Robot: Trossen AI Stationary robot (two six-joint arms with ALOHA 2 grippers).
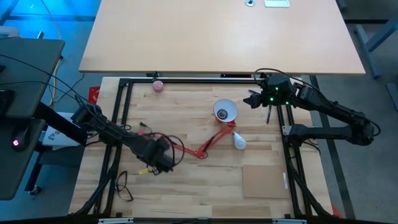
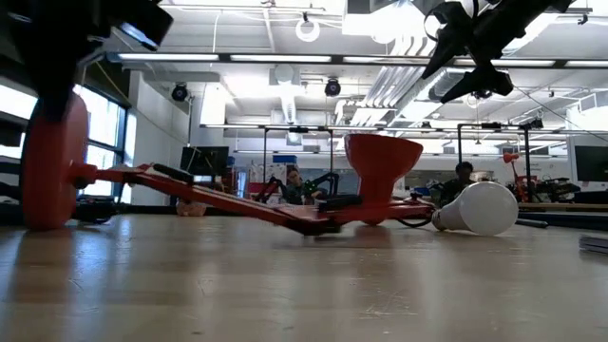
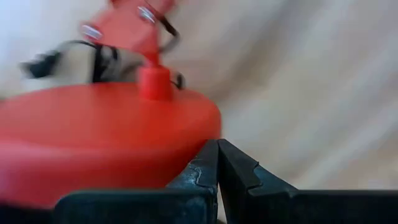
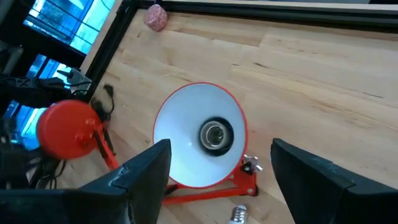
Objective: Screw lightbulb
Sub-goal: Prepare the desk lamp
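A red desk lamp lies on the wooden table. Its shade (image 1: 225, 112) opens upward, showing the white inside and an empty socket (image 4: 215, 134). Its round base (image 3: 106, 140) stands on its rim at the left (image 2: 52, 161). The white lightbulb (image 1: 239, 141) lies on its side beside the lamp's joint (image 2: 480, 209), its screw base (image 4: 238, 214) showing in the right wrist view. My left gripper (image 1: 160, 155) is shut and points down at the lamp base's rim (image 3: 217, 158). My right gripper (image 1: 252, 99) hangs open, high above the shade (image 4: 221, 152), holding nothing. My left gripper's shut fingertips (image 3: 208, 165) stand right against the rim of the lamp's red base (image 3: 193, 134), coming from above. Whether they touch it, I cannot tell.
A small pink ball (image 1: 158, 86) lies near the far left corner. Black frame rails (image 1: 124, 106) run along the table's sides. A thin brown sheet (image 1: 264, 180) lies near the right front, and loose black cable (image 1: 124, 183) at the left front. People sit in the room behind.
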